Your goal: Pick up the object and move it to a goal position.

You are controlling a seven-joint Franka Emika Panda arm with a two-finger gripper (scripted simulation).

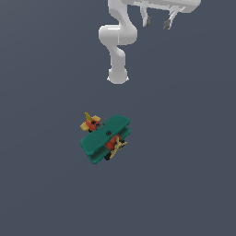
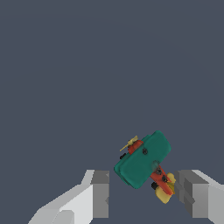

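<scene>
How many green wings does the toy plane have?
2. Both wings belong to the toy plane on the floor: the upper wing lies directly over the lower wing, which is mostly hidden beneath it.

You see the toy plane (image 1: 107,138) lying on the floor (image 1: 41,184). The gripper (image 1: 157,20) hangs open, well apart from it, toward the exterior view's right.
</scene>
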